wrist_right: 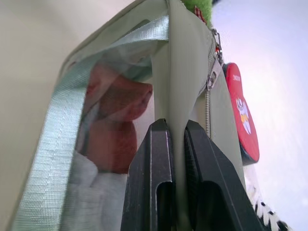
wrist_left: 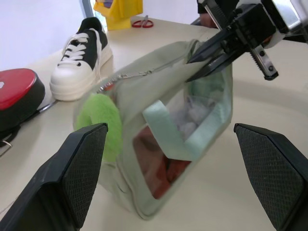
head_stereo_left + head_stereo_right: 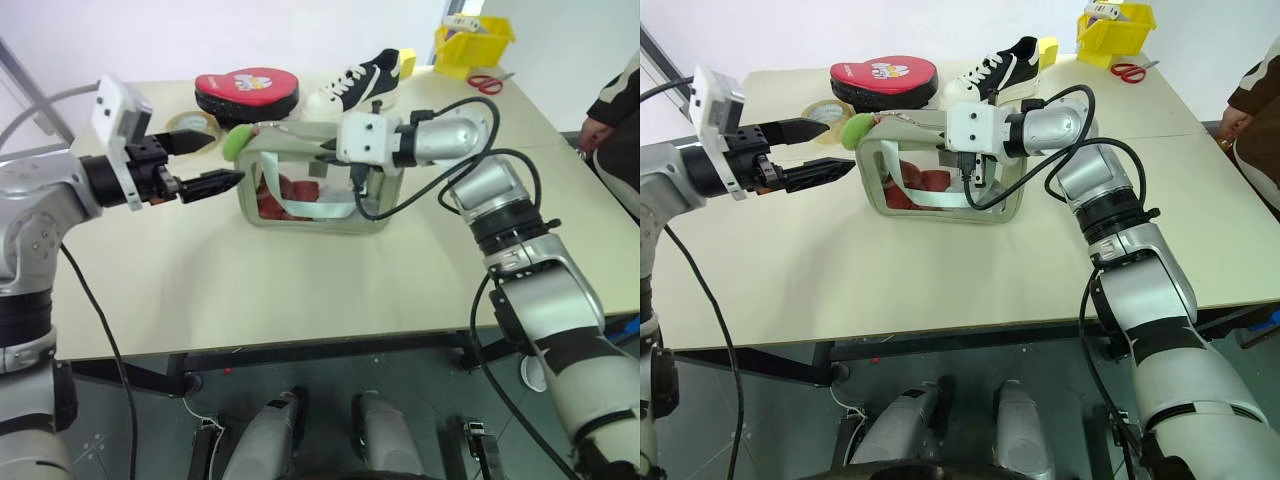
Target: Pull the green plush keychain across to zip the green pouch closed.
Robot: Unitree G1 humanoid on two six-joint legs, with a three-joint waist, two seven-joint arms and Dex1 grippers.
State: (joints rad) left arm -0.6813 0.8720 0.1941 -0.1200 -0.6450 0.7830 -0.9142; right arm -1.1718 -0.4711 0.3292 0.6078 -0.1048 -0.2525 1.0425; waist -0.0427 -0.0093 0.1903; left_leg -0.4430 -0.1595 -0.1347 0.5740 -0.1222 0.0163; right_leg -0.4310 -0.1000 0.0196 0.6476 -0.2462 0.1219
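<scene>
While right gripper pinches green pouch top edge, bring open left gripper onto green plush keychain at 9 o'clock end; clamp squarely, pull along zipper.

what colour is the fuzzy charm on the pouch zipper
Bright lime green plush keychain, clearest in the left wrist view.

The pale sage-green soft pouch with a clear window stands upright mid-table, its fuzzy lime-green keychain at its top-left end.
</scene>
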